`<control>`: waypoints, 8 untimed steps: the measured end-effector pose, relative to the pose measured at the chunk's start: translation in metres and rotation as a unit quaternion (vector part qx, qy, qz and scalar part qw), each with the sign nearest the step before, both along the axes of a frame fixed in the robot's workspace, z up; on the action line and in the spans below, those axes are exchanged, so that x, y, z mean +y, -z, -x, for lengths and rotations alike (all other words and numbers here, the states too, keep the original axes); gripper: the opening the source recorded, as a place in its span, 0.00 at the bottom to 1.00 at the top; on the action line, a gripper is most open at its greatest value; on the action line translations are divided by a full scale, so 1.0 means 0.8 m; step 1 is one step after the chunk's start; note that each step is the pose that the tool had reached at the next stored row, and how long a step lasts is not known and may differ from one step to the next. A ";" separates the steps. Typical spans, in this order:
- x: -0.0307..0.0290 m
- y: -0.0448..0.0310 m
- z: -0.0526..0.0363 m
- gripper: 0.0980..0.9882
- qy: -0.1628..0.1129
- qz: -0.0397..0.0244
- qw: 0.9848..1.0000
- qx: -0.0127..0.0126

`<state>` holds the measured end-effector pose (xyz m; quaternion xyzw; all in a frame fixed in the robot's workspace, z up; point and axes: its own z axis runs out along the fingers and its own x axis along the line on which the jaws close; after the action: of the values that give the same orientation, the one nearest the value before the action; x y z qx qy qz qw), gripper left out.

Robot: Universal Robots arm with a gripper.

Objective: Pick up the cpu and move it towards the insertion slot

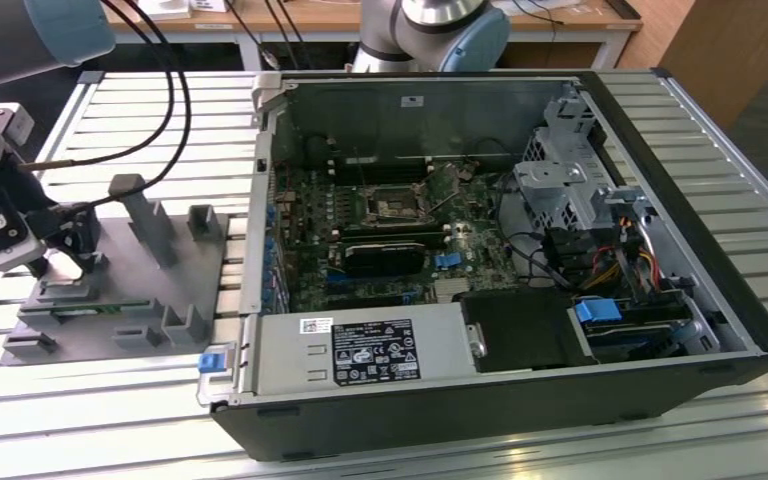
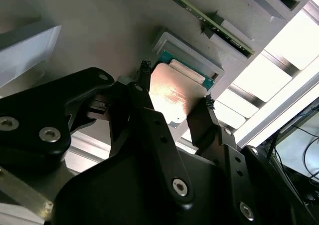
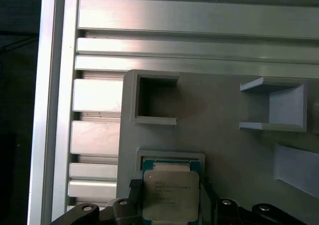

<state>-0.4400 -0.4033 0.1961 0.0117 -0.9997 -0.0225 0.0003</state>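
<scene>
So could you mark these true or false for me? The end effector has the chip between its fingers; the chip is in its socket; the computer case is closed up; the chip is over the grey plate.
1. The end effector has the cpu between its fingers. True.
2. The cpu is seated in the insertion slot. False: the slot lies inside the computer case, well apart from the cpu.
3. The computer case is closed up. False: its side is open and the board inside is on show.
4. The cpu is over the grey fixture plate, which lies at the exterior view's left. True.
</scene>
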 end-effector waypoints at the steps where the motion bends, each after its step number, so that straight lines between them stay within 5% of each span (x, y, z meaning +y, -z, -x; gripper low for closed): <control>1: 0.0000 -0.0004 0.000 0.50 0.000 0.000 1.000 0.000; 8: 0.0000 -0.0042 0.000 0.50 0.000 0.000 1.000 0.000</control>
<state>-0.4400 -0.4032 0.1994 0.0117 -0.9997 -0.0226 0.0002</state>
